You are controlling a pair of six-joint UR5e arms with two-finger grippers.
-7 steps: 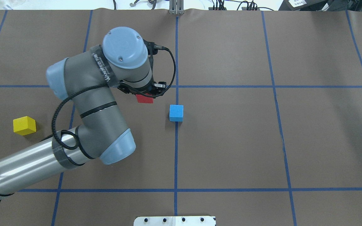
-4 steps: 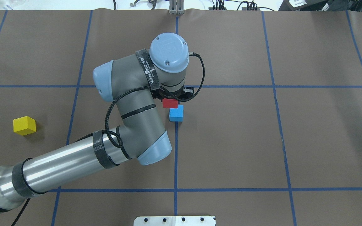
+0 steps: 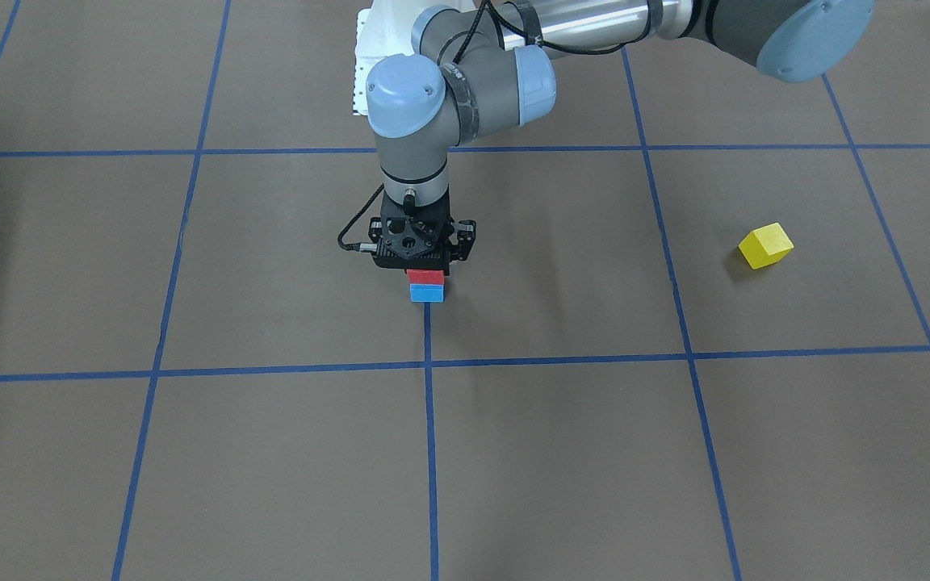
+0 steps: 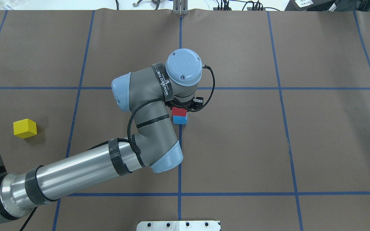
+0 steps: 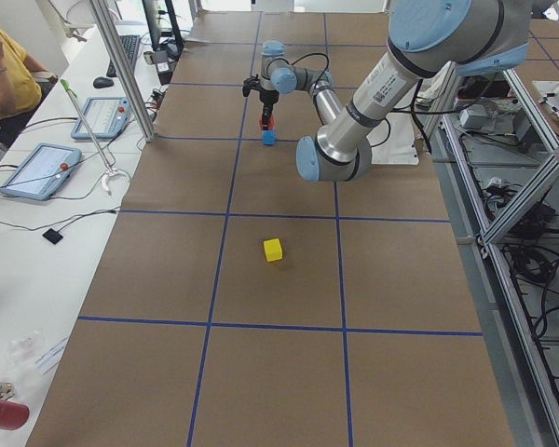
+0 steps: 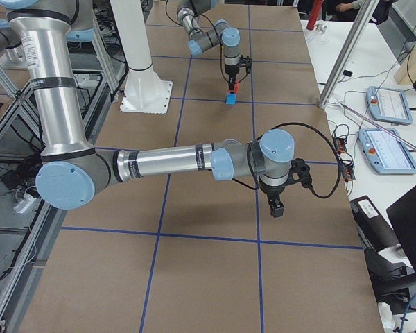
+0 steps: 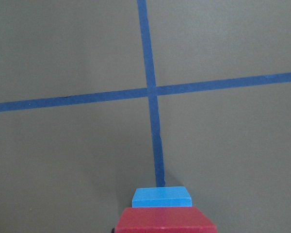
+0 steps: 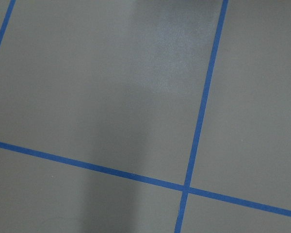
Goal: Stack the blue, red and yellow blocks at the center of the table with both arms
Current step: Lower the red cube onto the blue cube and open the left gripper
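Yellow block (image 5: 273, 250) lies alone toward the table's left end, well apart from the centre and nearer the left arm. Farther in, left gripper (image 3: 425, 273) points straight down, clamping red block (image 4: 179, 112) squarely over blue block (image 4: 180, 120), seemingly touching. Right gripper (image 6: 277, 208) hangs far off; I cannot tell its opening.

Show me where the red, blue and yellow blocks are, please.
red block (image 3: 425, 277): front-facing view, on its side face.
blue block (image 3: 427, 294): front-facing view, on its side face.
yellow block (image 4: 25, 128): overhead view, on the middle of the block.
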